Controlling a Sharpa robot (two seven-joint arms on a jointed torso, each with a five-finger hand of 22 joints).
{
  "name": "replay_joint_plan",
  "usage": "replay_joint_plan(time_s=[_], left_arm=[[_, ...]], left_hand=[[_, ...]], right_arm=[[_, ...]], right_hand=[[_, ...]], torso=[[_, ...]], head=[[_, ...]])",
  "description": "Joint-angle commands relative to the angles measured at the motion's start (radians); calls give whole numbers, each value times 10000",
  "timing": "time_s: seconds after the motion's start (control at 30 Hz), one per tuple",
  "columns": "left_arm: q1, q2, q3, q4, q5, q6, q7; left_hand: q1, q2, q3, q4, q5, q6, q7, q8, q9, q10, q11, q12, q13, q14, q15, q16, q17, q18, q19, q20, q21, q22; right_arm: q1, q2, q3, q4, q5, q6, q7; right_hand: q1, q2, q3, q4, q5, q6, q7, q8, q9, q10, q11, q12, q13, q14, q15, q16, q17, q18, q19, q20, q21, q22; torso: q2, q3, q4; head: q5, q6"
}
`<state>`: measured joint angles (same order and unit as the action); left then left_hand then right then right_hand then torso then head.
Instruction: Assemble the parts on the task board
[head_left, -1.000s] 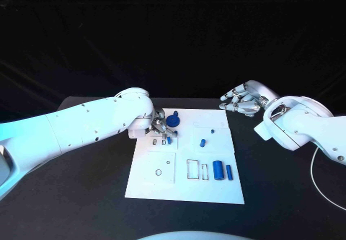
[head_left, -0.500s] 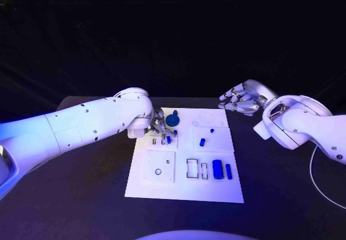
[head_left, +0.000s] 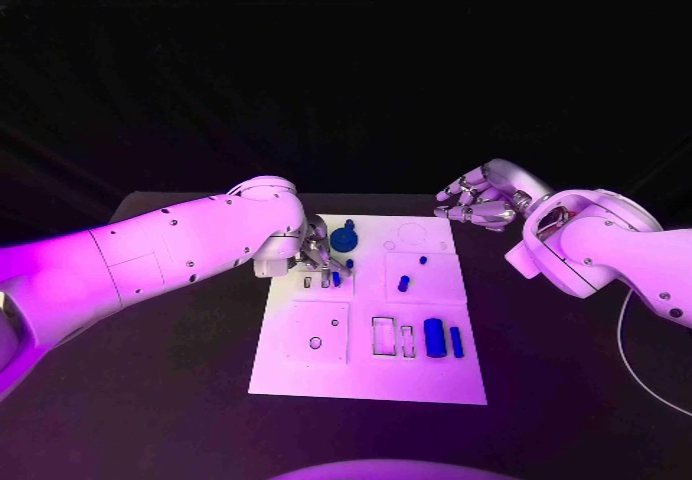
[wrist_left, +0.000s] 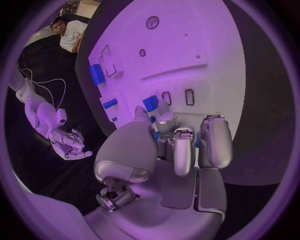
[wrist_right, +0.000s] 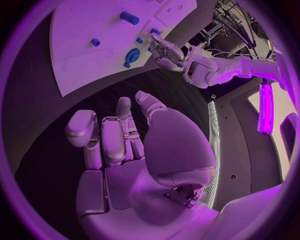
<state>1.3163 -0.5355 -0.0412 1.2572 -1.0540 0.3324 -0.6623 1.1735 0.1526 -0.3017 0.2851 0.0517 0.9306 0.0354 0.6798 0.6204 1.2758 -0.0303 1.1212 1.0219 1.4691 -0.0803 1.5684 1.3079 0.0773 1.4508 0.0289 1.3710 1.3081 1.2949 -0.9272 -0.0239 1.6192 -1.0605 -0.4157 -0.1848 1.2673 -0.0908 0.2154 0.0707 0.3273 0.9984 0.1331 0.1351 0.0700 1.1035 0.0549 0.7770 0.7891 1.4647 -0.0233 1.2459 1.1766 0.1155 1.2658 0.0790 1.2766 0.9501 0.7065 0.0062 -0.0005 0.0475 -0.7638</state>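
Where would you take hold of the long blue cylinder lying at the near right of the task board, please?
The long blue cylinder lies flat, pointing away from the robot. Probably pinch it mid-length across its round sides from above; the wider blue block beside it leaves little room on that side.

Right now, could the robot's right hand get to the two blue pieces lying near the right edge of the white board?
Probably yes. The right hand hovers empty beyond the task board, with nothing between it and the blue pieces.
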Motion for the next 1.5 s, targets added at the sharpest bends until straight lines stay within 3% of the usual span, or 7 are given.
replay_joint_plan(time_s=[0.03, 0.77, 0.93, 1.1, 1.2, 1.37, 1.5], left_arm=[[-6, 29, -1, -4, 58, 242, 49], [-20, 77, -3, 9, 239, -65, 97], [-20, 69, -3, 6, 336, -92, 103], [-25, 45, -2, 67, 415, -239, 170], [-33, 31, -1, 113, 428, -323, 213], [-41, 10, 0, 144, 436, -419, 257], [-46, -19, 2, 168, 438, -511, 280]], left_hand=[[96, 79, 40, -11, -4, -41, 1, 51, 24, 53, -2, 33, -3, 1017, -66, 24, 2629, -163, 6, -55, 49, 33], [938, 318, 579, -235, 2, -197, -4, 117, 327, 11, -8, 6, -21, 1017, -70, 24, 2629, -157, -26, -54, 42, 88], [1707, 457, 1119, -666, 4, -308, -57, 70, 394, -31, -57, -42, -55, 1017, -106, 24, 2629, -151, -41, -76, 28, 97], [2777, 492, 1979, -1322, 14, -492, -108, -120, 382, -137, -114, -175, -131, 1017, -160, 24, 2629, -149, -55, -129, 17, 121], [3044, 394, 2432, -1471, 19, -537, -73, -235, 356, -175, -92, -254, -176, 1017, -148, 24, 2629, -156, -55, -136, 21, 147], [3209, 6, 3228, -1567, 15, -561, -6, -416, 321, -238, -42, -414, -298, 1017, -105, 24, 2629, -148, -83, -108, -19, 140], [3106, -663, 4354, -1488, 6, -513, 62, -598, 299, -263, -8, -548, -405, 1017, -47, 24, 2629, -139, -104, -64, -55, 154]], right_arm=[[-2, -4, 1, 10, -159, 120, 91], [-9, 57, -3, -31, -164, 191, 56], [-15, 92, -6, -61, -165, 222, 56], [-19, 119, -11, -93, -165, 235, 28], [-21, 131, -15, -109, -165, 234, 13], [-24, 149, -19, -128, -165, 246, 10], [-26, 154, -21, -135, -165, 264, 7]], right_hand=[[-48, 19, 19, 50, -41, 66, 25, 41, -8, -8, -75, 28, -7, 290, -51, -69, -8, 60, -36, -5, -54, -9], [-35, 26, 27, 51, -37, 64, 24, 41, -9, -10, -78, 32, -7, 288, -53, -81, -21, 60, -36, -6, -57, -12], [-35, 26, 27, 51, -37, 64, 24, 41, -9, -10, -78, 32, -7, 288, -53, -81, -21, 60, -36, -6, -57, -12], [-19, 31, 36, 55, -26, 63, 23, 41, -10, -12, -79, 39, -6, 287, -55, -86, -24, 61, -38, -8, -62, -19], [-19, 31, 36, 55, -26, 63, 23, 41, -10, -12, -79, 39, -6, 287, -55, -86, -24, 61, -38, -8, -62, -19], [-19, 31, 37, 58, -23, 61, 24, 40, -11, -23, -78, 23, -24, 286, -56, -94, -32, 63, -42, -8, -67, -28], [-19, 32, 37, 59, -23, 61, 24, 40, -11, -23, -78, 24, -23, 286, -56, -95, -33, 63, -43, -8, -68, -29]], torso=[[4, 0, 7], [9, 4, 12], [8, 5, 11], [10, 1, 1], [13, 0, 0], [8, 5, 7], [11, 7, 13]], head=[[4, 5], [-28, -41], [-26, -58], [-22, -78], [-24, -87], [-25, -105], [-31, -117]])
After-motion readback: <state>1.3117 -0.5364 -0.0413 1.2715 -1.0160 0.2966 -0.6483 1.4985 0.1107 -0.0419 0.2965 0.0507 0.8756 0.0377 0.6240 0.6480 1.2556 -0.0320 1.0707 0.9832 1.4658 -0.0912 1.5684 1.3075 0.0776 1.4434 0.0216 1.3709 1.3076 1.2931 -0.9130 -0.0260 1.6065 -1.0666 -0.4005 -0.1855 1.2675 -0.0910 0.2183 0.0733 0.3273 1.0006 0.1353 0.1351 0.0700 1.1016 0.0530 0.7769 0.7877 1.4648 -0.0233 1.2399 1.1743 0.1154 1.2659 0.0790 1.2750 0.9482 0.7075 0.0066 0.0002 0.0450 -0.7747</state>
